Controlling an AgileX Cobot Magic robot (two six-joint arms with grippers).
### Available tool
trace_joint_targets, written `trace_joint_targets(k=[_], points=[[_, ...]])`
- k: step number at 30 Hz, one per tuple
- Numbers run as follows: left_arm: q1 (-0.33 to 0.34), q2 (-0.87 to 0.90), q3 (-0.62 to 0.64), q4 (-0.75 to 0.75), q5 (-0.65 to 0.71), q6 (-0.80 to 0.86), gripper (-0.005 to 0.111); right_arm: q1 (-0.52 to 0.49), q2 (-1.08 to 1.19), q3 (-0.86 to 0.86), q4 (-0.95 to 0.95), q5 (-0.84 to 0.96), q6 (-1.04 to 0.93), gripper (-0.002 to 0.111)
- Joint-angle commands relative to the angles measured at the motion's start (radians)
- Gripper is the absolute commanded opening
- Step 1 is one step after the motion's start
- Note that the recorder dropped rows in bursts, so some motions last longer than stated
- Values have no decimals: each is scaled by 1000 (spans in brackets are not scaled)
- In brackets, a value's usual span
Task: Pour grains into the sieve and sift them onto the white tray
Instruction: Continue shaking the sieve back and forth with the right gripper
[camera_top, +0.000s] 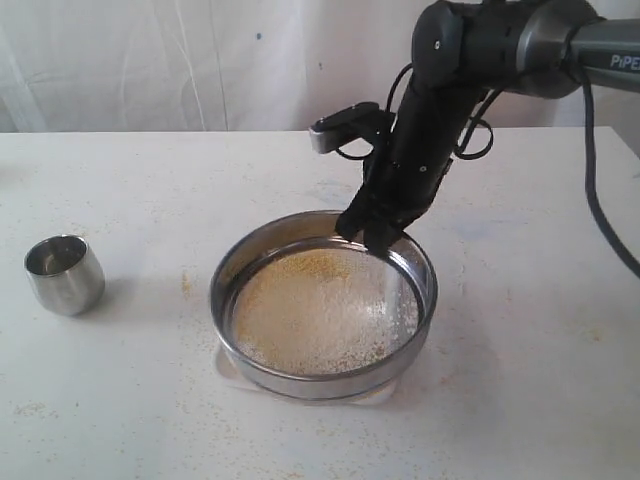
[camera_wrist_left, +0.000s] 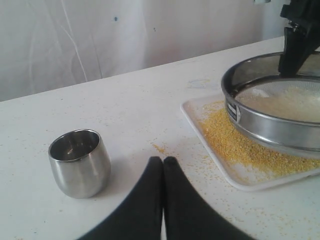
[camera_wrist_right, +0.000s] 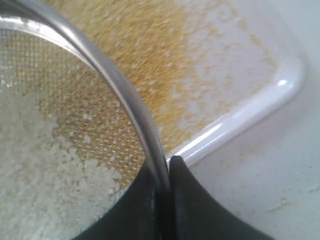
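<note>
The round metal-rimmed sieve (camera_top: 322, 375) hangs just over the white tray (camera_top: 232, 368), lifted at its far side. Pale coarse grains (camera_top: 320, 310) lie on its mesh. My right gripper (camera_top: 375, 235) is shut on the sieve's far rim (camera_wrist_right: 135, 107), one finger inside and one outside. In the left wrist view yellow sifted grains (camera_wrist_left: 235, 145) cover the white tray (camera_wrist_left: 196, 122) below the sieve (camera_wrist_left: 272, 127). My left gripper (camera_wrist_left: 163, 161) is shut on nothing, well above the table between the cup and the tray; it is outside the exterior view.
A small steel cup (camera_top: 64, 273) (camera_wrist_left: 80, 162) stands upright, with nothing in it, on the table at the left. Scattered grains dot the white table around the tray. A white curtain hangs behind the table.
</note>
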Motion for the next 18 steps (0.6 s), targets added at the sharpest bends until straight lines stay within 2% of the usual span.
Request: trace_joint_targets(k=[1, 2, 5, 6, 7, 9, 11, 12, 15, 16, 18], points=[[-6, -6, 4, -4, -4, 4, 0, 3, -18, -7, -136, -123, 405, 0], [-6, -6, 4, -4, -4, 4, 0, 5, -18, -7, -106, -109, 388, 0], [-6, -6, 4, -4, -4, 4, 0, 17, -20, -7, 84, 19, -26, 0], [-6, -6, 4, -4, -4, 4, 0, 17, -20, -7, 95, 32, -92, 0], [-6, -6, 4, -4, -4, 4, 0, 17, -20, -7, 69, 1, -48, 0], [-6, -6, 4, -4, -4, 4, 0, 13, -20, -7, -66, -100, 213, 0], [-6, -6, 4, -4, -4, 4, 0, 14, -21, -7, -119, -114, 416, 0], [-6, -6, 4, -4, -4, 4, 0, 18, -21, -7, -80, -93, 356, 0], [-6, -6, 4, -4, -4, 4, 0, 24, -21, -7, 126, 30, -88, 0], [-6, -6, 4, -4, -4, 4, 0, 24, -21, -7, 125, 30, -110, 0], [-6, -6, 4, -4, -4, 4, 0, 22, -21, -7, 14, -71, 69, 0]])
